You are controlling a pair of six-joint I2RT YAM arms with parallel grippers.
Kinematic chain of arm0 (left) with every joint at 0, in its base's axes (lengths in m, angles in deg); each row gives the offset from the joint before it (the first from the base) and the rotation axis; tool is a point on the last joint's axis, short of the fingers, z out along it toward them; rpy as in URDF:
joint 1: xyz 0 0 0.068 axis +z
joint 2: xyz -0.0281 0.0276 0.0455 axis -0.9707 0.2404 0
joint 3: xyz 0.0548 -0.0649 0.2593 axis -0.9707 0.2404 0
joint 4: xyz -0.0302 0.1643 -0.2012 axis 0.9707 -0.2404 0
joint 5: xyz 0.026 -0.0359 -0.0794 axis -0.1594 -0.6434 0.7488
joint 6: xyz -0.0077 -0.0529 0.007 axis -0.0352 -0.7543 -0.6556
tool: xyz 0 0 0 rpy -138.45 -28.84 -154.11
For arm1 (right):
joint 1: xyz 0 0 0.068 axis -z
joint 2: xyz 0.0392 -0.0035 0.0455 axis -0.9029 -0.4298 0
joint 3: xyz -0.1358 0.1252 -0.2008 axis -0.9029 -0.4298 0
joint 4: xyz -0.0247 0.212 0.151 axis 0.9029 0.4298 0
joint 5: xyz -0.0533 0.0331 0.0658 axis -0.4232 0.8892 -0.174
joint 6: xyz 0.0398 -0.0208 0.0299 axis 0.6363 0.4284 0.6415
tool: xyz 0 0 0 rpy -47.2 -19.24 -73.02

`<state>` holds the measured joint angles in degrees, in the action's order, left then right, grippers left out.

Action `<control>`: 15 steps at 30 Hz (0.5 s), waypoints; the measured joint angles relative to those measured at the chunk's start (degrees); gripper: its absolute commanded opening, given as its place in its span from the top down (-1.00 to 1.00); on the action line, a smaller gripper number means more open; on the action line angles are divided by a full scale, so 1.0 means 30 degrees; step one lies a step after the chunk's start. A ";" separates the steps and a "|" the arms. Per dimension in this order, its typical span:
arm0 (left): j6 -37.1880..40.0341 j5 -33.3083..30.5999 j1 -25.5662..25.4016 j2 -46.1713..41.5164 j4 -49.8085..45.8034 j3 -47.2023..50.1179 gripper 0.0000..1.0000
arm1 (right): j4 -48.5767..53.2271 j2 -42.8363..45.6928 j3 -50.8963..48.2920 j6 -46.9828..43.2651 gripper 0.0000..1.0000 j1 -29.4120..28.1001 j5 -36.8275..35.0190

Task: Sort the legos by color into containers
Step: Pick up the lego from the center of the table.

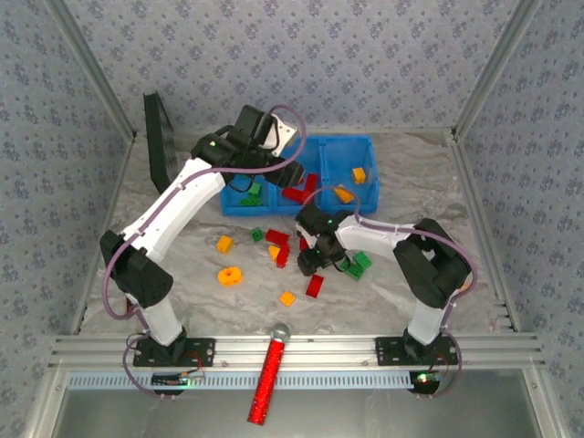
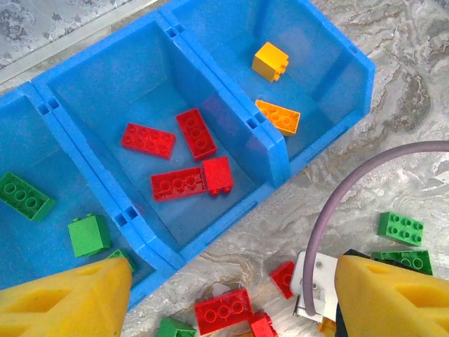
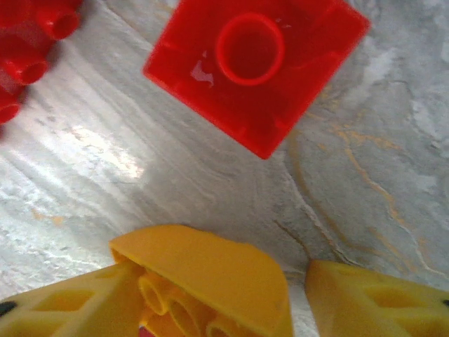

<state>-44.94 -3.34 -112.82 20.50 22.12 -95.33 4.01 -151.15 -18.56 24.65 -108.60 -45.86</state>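
tray (image 2: 224, 98): one glossy bright-blue moulded plastic piece with three boxy bins side by side and thin divider walls, sitting at the far side of a crinkly grey marbled sheet (image 1: 438, 182); bins hold green bricks (image 2: 24, 196) on the left, four red bricks (image 2: 179, 184) in the middle, two yellow-orange bricks (image 2: 277, 116) on the right; loose legos (image 1: 276, 237), hard shiny studded blocks in red, green and orange, are scattered on the sheet in front of the tray, with a yellow ring (image 1: 229, 275) off to the left of them; left arm reaches long from its base, white forearm angled up and across, wrist tipped down over the tray's left and middle bins; left gripper (image 2: 231, 274) has its matte yellow fingers (image 2: 63, 302) spread wide, nothing between them; right arm is folded tight, elbow out to the right, wrist low over the loose pile just in front of the tray; right gripper (image 3: 224, 281) has a yellow-orange brick (image 3: 203, 260) between its fingers, studs against one finger, thin gap showing at the other, so can't tell if it's clamped; just past the fingertips lies a glossy red brick (image 3: 256, 67) with a raised ring on the face toward the camera
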 measured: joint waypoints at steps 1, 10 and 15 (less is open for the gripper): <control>0.0000 0.0000 0.0000 0.0000 -0.0007 0.0036 -0.54 | 0.0066 -0.0044 0.0036 0.0036 -0.02 -0.0007 -0.0240; 0.0000 -0.0007 0.0000 -0.0197 0.0007 0.0517 -0.56 | 0.0226 0.0058 0.0124 0.0087 0.29 0.0124 -0.0809; 0.0000 -0.0117 0.0000 -0.1107 0.0022 0.1508 -0.57 | 0.1005 0.0648 0.0219 0.0066 0.31 0.1253 -0.0765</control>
<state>-44.94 -3.69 -112.82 17.18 22.18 -90.81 7.03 -149.21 -17.91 24.84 -104.84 -48.16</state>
